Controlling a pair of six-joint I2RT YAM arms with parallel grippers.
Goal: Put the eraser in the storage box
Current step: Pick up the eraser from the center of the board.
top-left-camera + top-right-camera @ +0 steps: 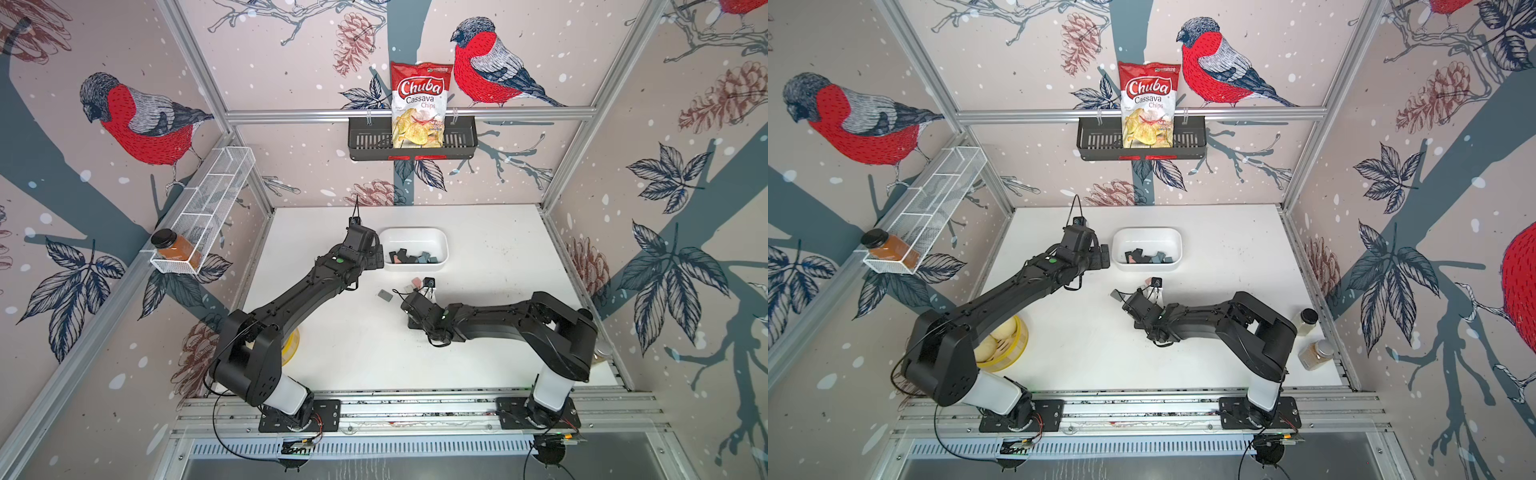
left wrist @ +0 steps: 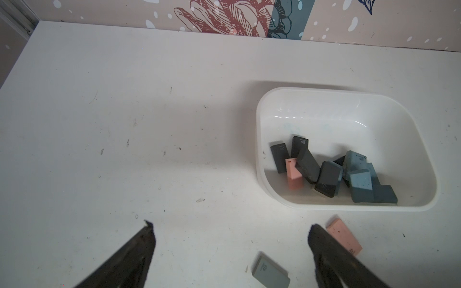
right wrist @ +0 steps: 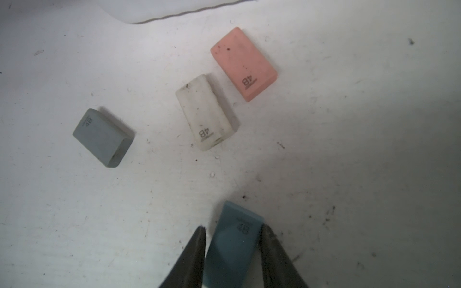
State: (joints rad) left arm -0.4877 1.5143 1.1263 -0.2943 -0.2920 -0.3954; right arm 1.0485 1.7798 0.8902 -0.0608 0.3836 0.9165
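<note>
The storage box [image 1: 415, 231] [image 2: 259, 119], a white tub, stands at the back middle of the table with several dark, blue and pink erasers inside. In the right wrist view my right gripper [image 3: 234, 228] has its open fingers on either side of a blue eraser [image 3: 234, 246] down at the table. Beyond it lie a grey eraser [image 3: 103, 138], a white eraser [image 3: 204, 112] and a pink eraser [image 3: 243, 63]. My left gripper [image 2: 232, 225] hangs wide open just left of the box, holding nothing. The grey eraser [image 2: 270, 273] lies below it.
A chips bag [image 1: 419, 104] stands in a black basket [image 1: 365, 141] on the back wall. A white mesh rack [image 1: 216, 187] with a spice jar [image 1: 174, 247] hangs on the left wall. A yellow container [image 1: 1005, 345] sits front left; two jars [image 1: 1316, 353] sit front right.
</note>
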